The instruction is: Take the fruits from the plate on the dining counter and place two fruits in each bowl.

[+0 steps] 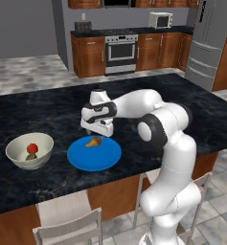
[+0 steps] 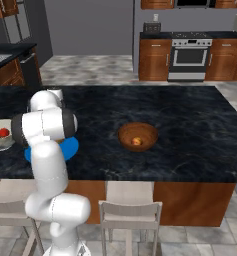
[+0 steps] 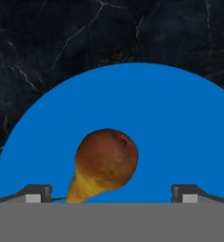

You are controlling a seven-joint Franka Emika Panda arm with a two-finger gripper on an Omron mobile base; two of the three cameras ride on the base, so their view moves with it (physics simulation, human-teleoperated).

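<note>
Tan pear [image 3: 105, 164] on blue plate [image 3: 179, 123]; red fruit [image 1: 32, 148], green fruit [image 1: 30, 156] in cream bowl [image 1: 19, 143].

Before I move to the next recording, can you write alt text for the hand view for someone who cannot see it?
A tan pear-shaped fruit lies on a bright blue plate, seen from just above, its narrow end toward the bottom left. The gripper is open, its two dark fingers rising at the bottom edge on either side. Black marble counter with faint white veins surrounds the plate.
</note>
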